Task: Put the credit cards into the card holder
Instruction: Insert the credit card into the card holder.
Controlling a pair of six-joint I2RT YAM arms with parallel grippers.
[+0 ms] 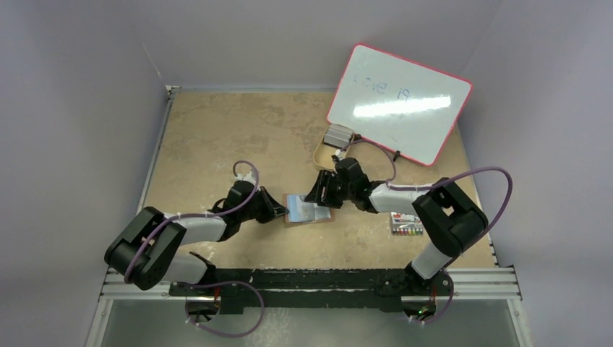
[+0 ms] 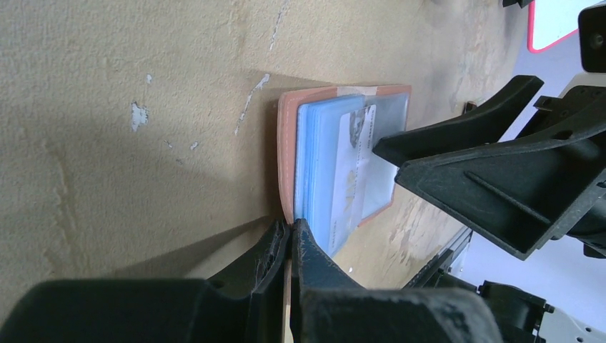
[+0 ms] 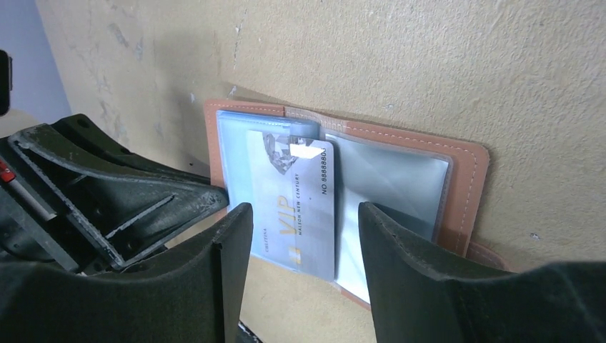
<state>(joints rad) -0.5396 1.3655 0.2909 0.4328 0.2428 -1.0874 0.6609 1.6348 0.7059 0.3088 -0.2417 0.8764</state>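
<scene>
The card holder lies open on the table between the two arms, its reddish-brown leather framing clear sleeves. My left gripper is shut on the edge of its leather cover, pinching it at the jaws. A whitish-grey credit card printed "VIP" sits partly inside a sleeve, its near end sticking out; it also shows in the left wrist view. My right gripper is open and empty, its fingers either side of that card's protruding end. More grey cards lie stacked in the tan tray.
The tan oval tray stands behind the card holder, beside a pink-framed whiteboard leaning at the back right. A pack of coloured markers lies near the right arm's base. The table's front rail runs along the bottom.
</scene>
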